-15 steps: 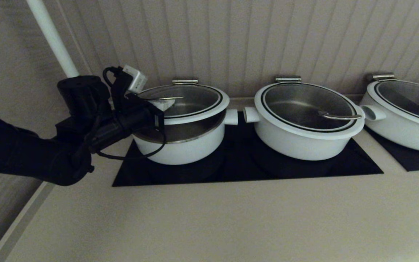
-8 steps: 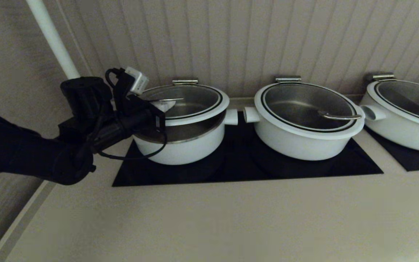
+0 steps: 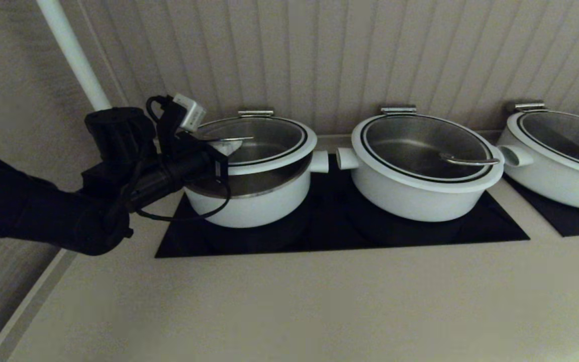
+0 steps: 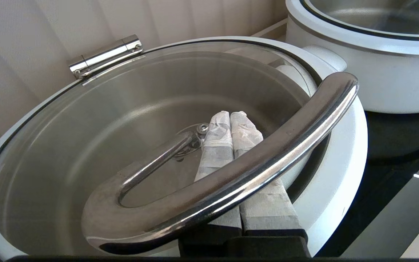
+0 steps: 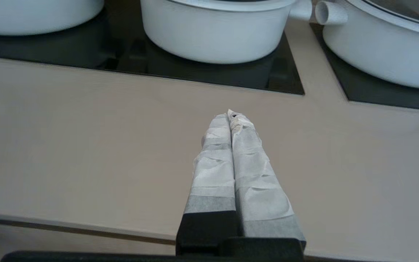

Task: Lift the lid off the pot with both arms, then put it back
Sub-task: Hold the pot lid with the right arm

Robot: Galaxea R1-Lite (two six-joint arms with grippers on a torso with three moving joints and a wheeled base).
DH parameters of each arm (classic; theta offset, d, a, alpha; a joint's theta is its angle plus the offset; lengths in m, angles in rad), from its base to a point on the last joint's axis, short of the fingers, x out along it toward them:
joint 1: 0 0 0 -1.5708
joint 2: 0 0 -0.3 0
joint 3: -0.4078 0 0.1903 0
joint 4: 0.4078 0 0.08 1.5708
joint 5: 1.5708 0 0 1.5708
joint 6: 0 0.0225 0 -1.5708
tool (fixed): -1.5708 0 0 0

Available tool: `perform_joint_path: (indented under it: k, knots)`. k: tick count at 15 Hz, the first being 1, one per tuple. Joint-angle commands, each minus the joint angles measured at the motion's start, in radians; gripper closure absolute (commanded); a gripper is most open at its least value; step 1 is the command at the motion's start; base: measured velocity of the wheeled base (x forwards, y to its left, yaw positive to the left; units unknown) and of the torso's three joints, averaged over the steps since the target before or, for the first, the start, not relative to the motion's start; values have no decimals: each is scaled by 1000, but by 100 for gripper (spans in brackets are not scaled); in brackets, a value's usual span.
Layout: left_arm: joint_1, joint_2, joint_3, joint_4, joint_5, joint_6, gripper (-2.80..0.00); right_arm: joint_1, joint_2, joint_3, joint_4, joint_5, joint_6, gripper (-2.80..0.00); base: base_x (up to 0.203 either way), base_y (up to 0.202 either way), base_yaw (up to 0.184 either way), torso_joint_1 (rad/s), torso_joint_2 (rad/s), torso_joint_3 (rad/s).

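The pot (image 3: 249, 201) stands at the left of the black cooktop (image 3: 340, 231). Its glass lid (image 3: 269, 136) is tilted, with its front edge raised off the pot and its back edge at a steel hinge (image 3: 255, 113). My left gripper (image 3: 226, 146) is shut, and its whitish fingers (image 4: 216, 145) reach under the lid's looped steel handle (image 4: 267, 153) without clamping it. The lid's glass (image 4: 122, 109) fills the left wrist view. My right gripper (image 5: 233, 115) is shut and empty over the beige counter (image 5: 86, 145), out of the head view.
Two wider white pots with lids stand to the right, one in the middle (image 3: 420, 191) and one at the far right (image 3: 561, 176). A white pipe (image 3: 73, 55) runs up the wall behind my left arm. The panelled wall is close behind the pots.
My left arm has stayed almost in place. The lid stays raised at about the same tilt.
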Motion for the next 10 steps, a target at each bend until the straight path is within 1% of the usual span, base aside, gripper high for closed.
perform_joint_path:
  k: [1, 3, 7, 8, 10]
  knots:
    - [0, 2, 0, -6, -1, 1, 0, 1, 95, -34, -14, 8, 0, 0, 0, 0, 0, 0, 0, 0]
    - [0, 2, 0, -7, -1, 0, 0, 25, 199, -57, -79, 17, -5, 0, 0, 0, 0, 0, 0, 0]
    - [0, 10, -11, -9, 0, -4, 0, 79, 440, -109, -250, 37, -36, 0, 0, 0, 0, 0, 0, 0]
    - [0, 12, -19, -9, 0, -4, 0, 84, 504, -123, -295, 55, -52, 0, 0, 0, 0, 0, 0, 0]
    - [0, 16, -32, -7, 0, -5, 0, 88, 620, -146, -365, 97, -111, 0, 0, 0, 0, 0, 0, 0]
